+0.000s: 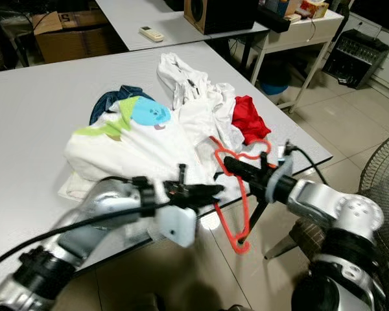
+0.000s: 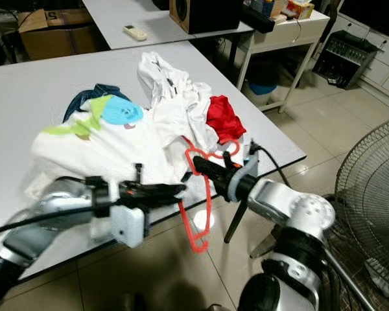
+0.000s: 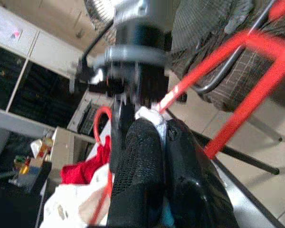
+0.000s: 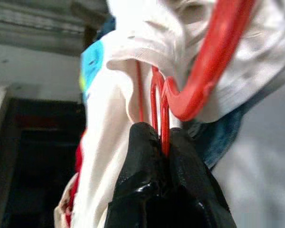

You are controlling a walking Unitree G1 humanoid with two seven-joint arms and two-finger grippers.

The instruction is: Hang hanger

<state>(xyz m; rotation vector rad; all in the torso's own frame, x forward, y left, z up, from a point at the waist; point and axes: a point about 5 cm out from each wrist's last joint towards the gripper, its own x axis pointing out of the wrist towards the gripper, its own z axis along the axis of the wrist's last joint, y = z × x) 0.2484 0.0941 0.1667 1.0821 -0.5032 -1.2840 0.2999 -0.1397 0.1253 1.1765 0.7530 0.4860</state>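
Here, in the left eye view, the right gripper (image 1: 228, 162) reaches level toward the table (image 1: 32, 103) edge, fingers clamped on the red hanger (image 1: 236, 214), which dangles off that edge below the clothes pile (image 1: 149, 129). The left gripper (image 1: 211, 190) points at the hanger. In the left wrist view, its fingers (image 3: 142, 161) pinch white cloth (image 3: 149, 115). In the right wrist view, the pads (image 4: 142, 142) grip red wire.

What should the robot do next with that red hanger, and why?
Probably have the left gripper tug its pinch of white cloth gently over the hanger. The right gripper is shut on the red plastic hanger, which dangles over the edge of the grey table with one end inside the white shirt. Getting it further into the shirt looks needed for hanging.
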